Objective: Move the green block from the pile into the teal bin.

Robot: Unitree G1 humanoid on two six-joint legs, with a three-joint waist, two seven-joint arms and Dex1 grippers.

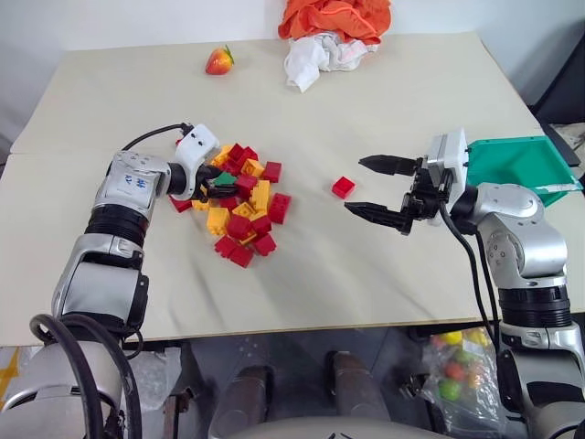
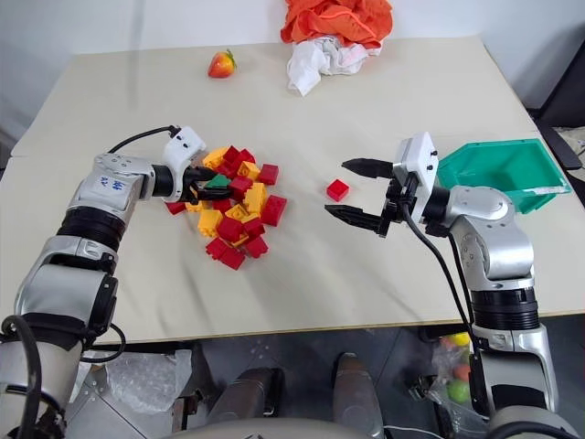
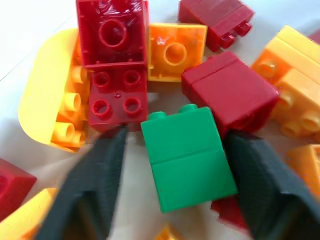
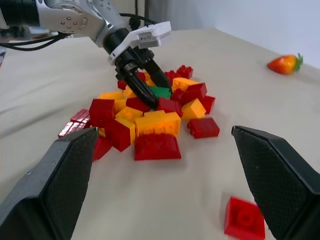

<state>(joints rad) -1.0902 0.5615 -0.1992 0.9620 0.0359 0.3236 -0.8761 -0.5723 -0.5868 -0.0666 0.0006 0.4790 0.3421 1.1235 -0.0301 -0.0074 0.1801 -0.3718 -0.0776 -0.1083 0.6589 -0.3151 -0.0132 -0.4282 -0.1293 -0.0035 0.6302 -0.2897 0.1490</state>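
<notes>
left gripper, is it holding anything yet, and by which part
Not holding anything yet. The left gripper has its fingers either side of the green block in the pile, with gaps showing.

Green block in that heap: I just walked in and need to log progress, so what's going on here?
The left tool is down in the pile, its two fingers on either side of the green block, with gaps still showing, so no firm grip yet. The right tool hangs open above the table, near a lone red brick. The teal bin sits at the table's right edge.
</notes>
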